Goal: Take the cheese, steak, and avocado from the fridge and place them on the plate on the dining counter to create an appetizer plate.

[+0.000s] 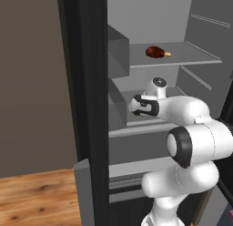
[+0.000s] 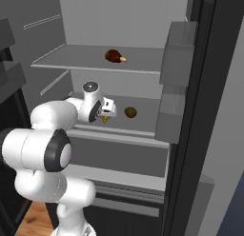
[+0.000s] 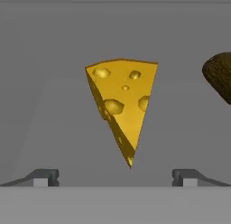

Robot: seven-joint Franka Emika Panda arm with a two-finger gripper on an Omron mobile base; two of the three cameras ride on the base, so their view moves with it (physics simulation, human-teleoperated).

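Yellow cheese (image 3: pixel 122 108) lies on the fridge (image 2: pixel 119 21) middle shelf, centred ahead of the gripper (image 3: pixel 115 177), whose jaws stand wide apart, holding nothing. The dark avocado (image 3: pixel 220 78) sits just to its right.

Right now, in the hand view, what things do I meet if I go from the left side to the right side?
Left fingertip → cheese → right fingertip → avocado, cut by the right edge.

You have one fridge (image 2: pixel 200 87) holding three foods: one cheese (image 3: pixel 124 108) wedge, one avocado (image 2: pixel 130 112), and one steak (image 2: pixel 114 55) on the upper shelf.
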